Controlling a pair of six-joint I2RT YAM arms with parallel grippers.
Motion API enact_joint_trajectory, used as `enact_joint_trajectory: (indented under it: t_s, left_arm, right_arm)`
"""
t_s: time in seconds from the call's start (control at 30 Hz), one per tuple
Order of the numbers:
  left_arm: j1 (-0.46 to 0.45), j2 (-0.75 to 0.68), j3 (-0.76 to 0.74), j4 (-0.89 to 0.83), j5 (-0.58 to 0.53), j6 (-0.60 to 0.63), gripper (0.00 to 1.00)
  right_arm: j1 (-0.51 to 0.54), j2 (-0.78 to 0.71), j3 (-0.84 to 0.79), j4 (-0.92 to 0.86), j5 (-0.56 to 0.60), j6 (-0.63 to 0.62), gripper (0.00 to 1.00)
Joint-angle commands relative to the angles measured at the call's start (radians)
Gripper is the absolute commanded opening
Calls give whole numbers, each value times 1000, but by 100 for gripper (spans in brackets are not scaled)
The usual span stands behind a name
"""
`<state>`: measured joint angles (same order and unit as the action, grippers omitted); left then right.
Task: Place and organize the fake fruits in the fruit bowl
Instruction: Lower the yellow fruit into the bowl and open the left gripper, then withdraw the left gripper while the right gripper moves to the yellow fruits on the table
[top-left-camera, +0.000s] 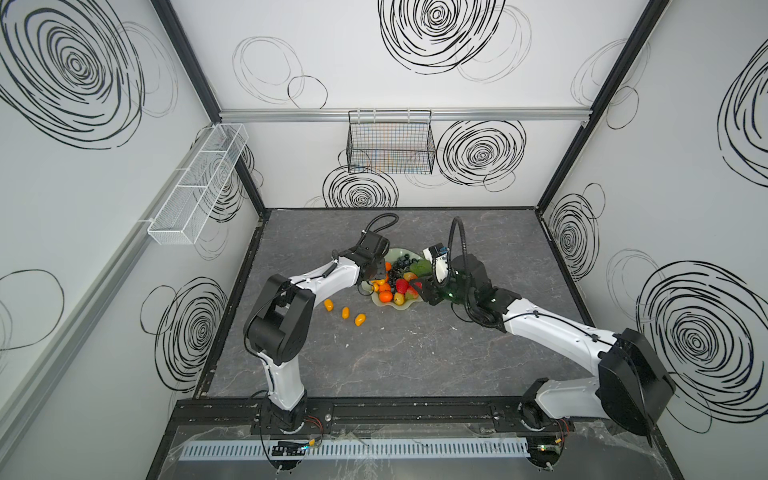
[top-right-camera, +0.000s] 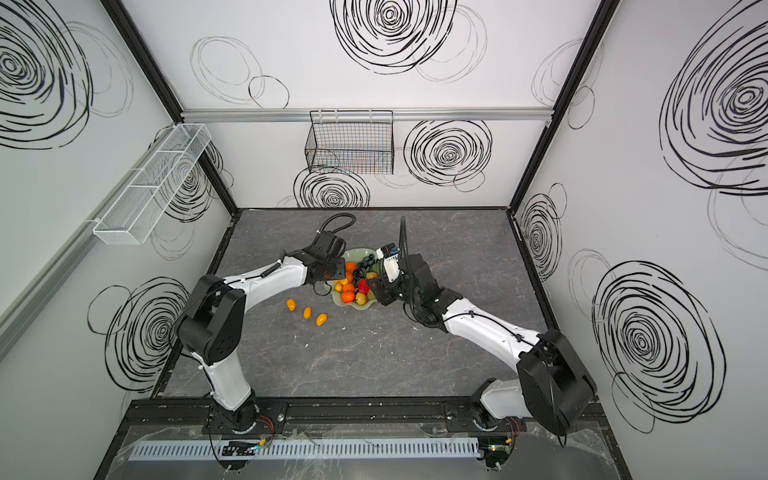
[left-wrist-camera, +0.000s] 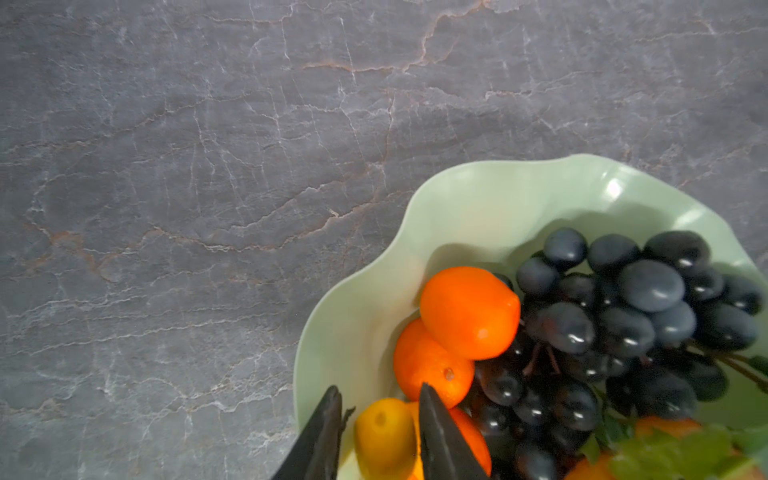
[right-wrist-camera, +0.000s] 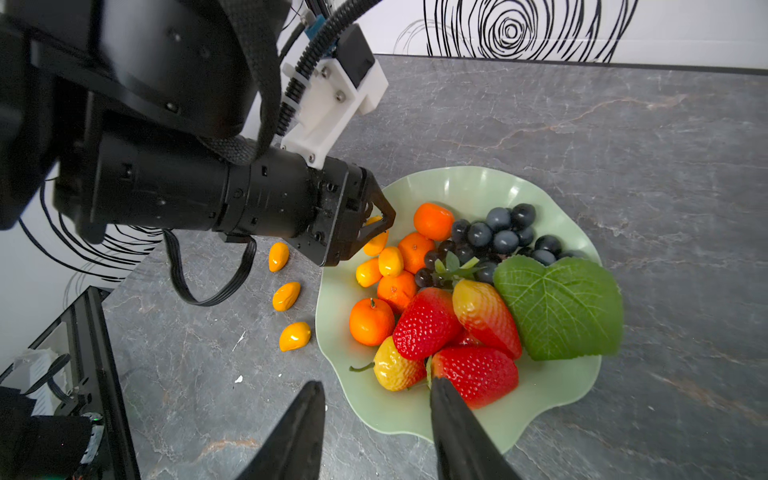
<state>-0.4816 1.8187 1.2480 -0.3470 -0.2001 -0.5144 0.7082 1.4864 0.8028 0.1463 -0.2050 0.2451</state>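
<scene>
Three kumquats (top-left-camera: 343, 312) loose on the worktop (top-left-camera: 415, 353), just left of the loaded fruit bowl (right-wrist-camera: 478, 183) at mid-worktop.
Jaws of left gripper (left-wrist-camera: 378, 390) are parted around a kumquat (left-wrist-camera: 384, 436) lying by the bowl's left rim. Jaws of right gripper (right-wrist-camera: 378, 382) are open and empty, one tip at a strawberry (right-wrist-camera: 478, 374) near the near rim. Risks: the shallow rim lets nudged fruit roll out, and both arms crowd the bowl and could clash.

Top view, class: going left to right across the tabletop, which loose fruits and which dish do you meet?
left kumquat → middle kumquat → right kumquat → fruit bowl
</scene>
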Motion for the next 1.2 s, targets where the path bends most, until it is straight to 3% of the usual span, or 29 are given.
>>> enact_joint_trajectory:
  t_s: [0.0,0.1,0.3,0.37,0.47,0.5,0.73,0.83,0.93,1.03,1.17]
  left_arm:
    - [-8,-71,25,-15,-34,-2,37]
    - [-10,-117,3,-18,-38,-8,38]
    - [-13,-281,-126,3,-57,-27,39]
    - [-12,-349,-190,12,-67,-40,40]
    - [-13,-462,-295,17,-88,-63,40]
    - [-12,-500,-330,19,-93,-71,40]
    - [24,-709,-550,20,-113,-132,42]
    - [51,-772,-625,28,-101,-154,42]
    - [77,-812,-676,29,-105,-157,43]
    - [121,-821,-710,42,-78,-156,42]
    - [157,-809,-736,68,-20,-154,40]
  right_arm:
    - [-4,-33,-14,18,10,-17,47]
    - [-4,-56,-27,15,10,-23,49]
    - [45,-94,-51,11,81,-61,65]
    - [79,-101,-53,-4,125,-73,72]
    - [132,-104,-60,-9,172,-79,98]
    - [153,-102,-61,-10,187,-81,100]
    - [306,-45,-12,-29,337,-48,100]
    - [346,-5,29,-50,394,54,100]
    - [349,38,60,-47,353,126,100]
    - [361,88,104,-51,316,114,100]
    - [366,216,241,-183,283,75,100]
